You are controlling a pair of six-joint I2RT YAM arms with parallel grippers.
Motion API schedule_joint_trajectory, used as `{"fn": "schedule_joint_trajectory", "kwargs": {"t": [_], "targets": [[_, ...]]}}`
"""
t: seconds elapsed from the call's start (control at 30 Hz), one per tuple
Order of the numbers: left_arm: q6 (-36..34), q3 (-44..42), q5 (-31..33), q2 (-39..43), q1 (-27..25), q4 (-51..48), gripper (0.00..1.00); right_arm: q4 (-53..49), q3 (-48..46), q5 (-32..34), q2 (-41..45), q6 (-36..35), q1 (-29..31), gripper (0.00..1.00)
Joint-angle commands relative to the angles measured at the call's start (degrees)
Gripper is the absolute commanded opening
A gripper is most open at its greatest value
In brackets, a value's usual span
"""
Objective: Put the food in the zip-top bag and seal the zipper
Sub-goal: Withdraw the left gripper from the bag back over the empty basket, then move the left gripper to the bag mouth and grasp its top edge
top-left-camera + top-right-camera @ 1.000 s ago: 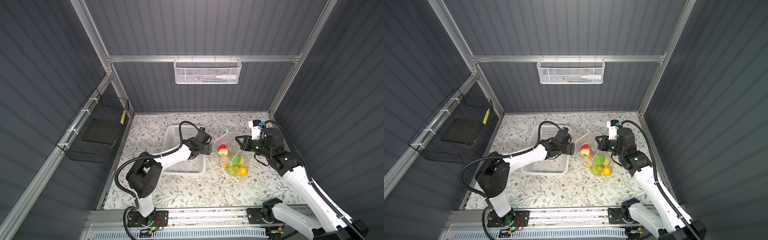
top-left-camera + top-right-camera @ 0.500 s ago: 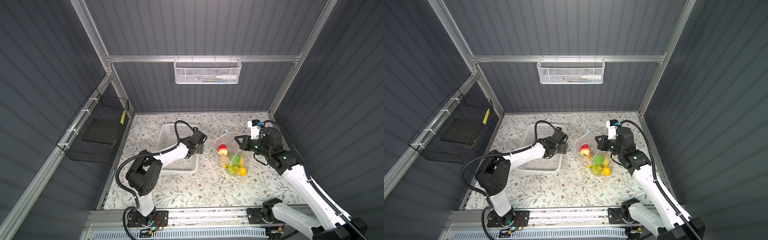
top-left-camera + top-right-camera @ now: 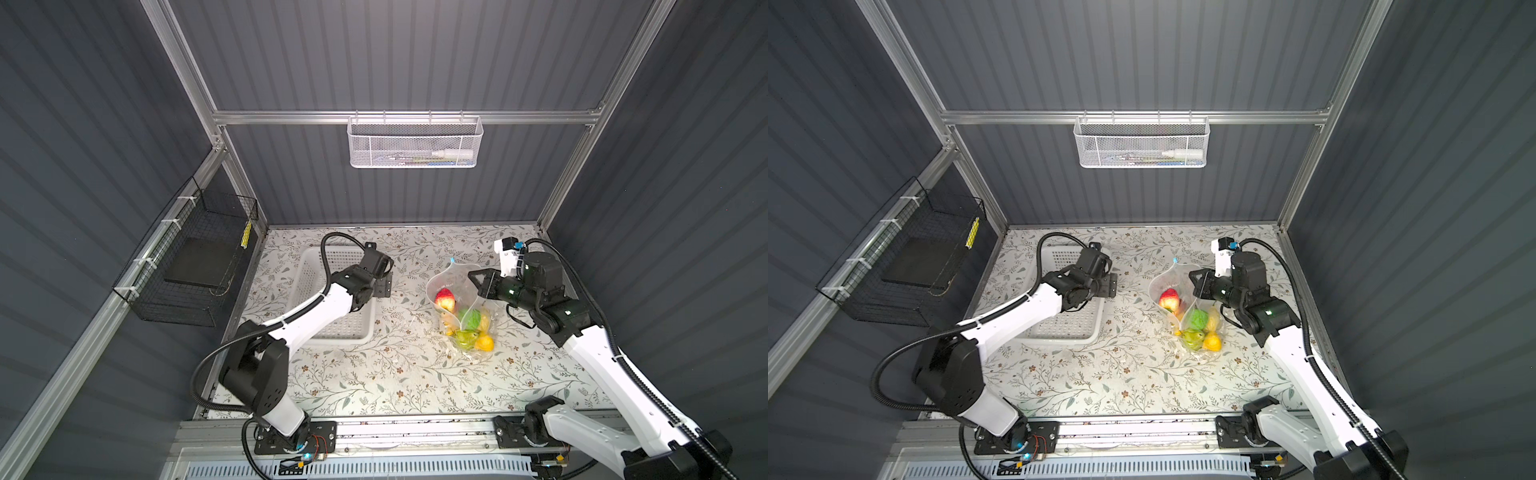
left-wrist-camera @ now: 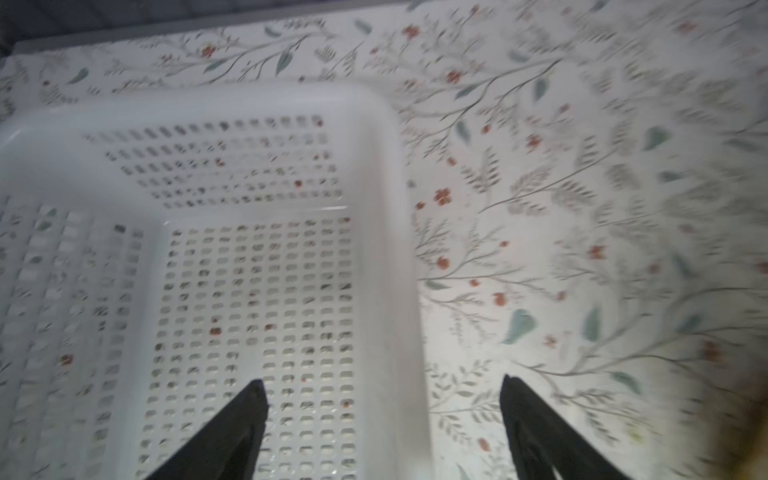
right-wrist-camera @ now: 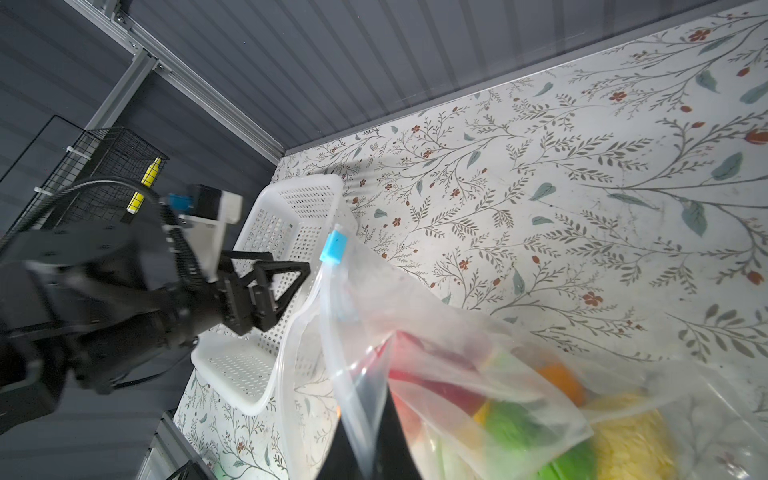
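The zip-top bag (image 3: 456, 286) (image 3: 1179, 282) (image 5: 440, 328) stands on the floral table with its mouth gaping. Inside lies the food: a red fruit (image 3: 444, 298) (image 3: 1168, 300), a round green one (image 3: 471, 320), a yellow lemon (image 3: 485, 343). The zipper's light-blue slider (image 3: 452, 261) (image 5: 335, 247) sits at the far end of the mouth. My right gripper (image 3: 478, 280) (image 3: 1198, 277) (image 5: 368, 399) is shut on the bag's mouth edge. My left gripper (image 3: 384, 286) (image 3: 1111, 286) (image 4: 381, 384) is open and holds nothing. It hangs over the white basket's right rim, well left of the bag.
The white perforated basket (image 3: 307, 270) (image 3: 1054, 257) (image 4: 399, 208) sits at the left of the table. A white mesh basket (image 3: 414, 141) hangs on the back wall. A black wire basket (image 3: 195, 262) hangs on the left wall.
My left gripper has drawn back leftward from beside the bag's mouth to over the basket's rim. The right gripper and the bag have stayed where they were.
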State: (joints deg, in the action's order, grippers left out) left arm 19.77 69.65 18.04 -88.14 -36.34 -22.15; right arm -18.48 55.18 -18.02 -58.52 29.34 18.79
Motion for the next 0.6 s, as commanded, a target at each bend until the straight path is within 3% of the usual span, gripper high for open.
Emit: {"fn": "schedule_joint_trajectory", "kwargs": {"t": [0.0, 0.23, 0.43, 0.57], "targets": [[-1.2, -0.3, -13.6, 5.2, -0.2, 6.5, 0.9, 0.2, 1.9, -0.7, -0.5, -0.8, 0.2, 0.0], [0.4, 3.1, -32.5, 4.2, -0.4, 9.8, 0.85, 0.8, 2.3, -0.7, -1.3, -0.4, 0.3, 0.0], [1.8, 6.0, -38.8, -1.7, -2.4, 9.8, 0.77, 0.5, 2.2, -2.6, -1.3, -0.4, 0.3, 0.0], [1.4, 6.9, -39.2, -2.7, -4.6, 10.3, 0.76, 0.2, 1.9, -2.2, -0.8, -0.5, 0.3, 0.0]]}}
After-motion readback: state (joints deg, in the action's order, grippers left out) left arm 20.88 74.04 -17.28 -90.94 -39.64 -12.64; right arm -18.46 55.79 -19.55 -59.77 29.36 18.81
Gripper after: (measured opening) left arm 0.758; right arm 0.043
